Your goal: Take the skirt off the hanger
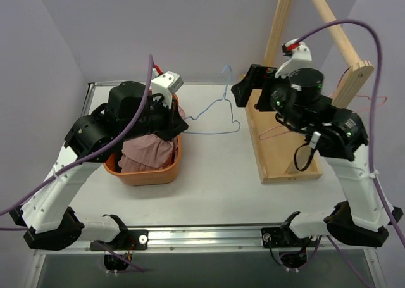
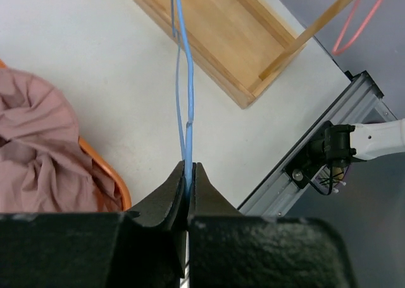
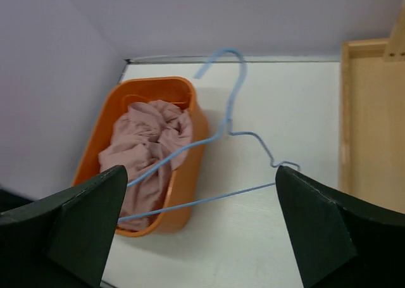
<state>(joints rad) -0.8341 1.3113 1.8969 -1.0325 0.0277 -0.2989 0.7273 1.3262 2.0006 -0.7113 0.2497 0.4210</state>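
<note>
- The skirt (image 3: pixel 149 142) lies crumpled in the orange basket (image 1: pixel 145 174) at the left of the bench (image 1: pixel 215 193). The blue wire hanger (image 2: pixel 189 98) looks bare, so I judge the removal itself done.
- The left fingers (image 2: pixel 171 196) are closed on 1 end of the hanger, holding it over the basket's right rim.
- The right fingers (image 3: pixel 82 218) are spread wide and hold nothing, near the hanger's right corner.
- What seems left is putting the hanger aside, perhaps at the wooden rack (image 1: pixel 278 155) on the right.
- From above, the left fingers can be seen closed on the hanger's left end.
- Whether the wire touches the cloth where it crosses the basket cannot be told.
</note>
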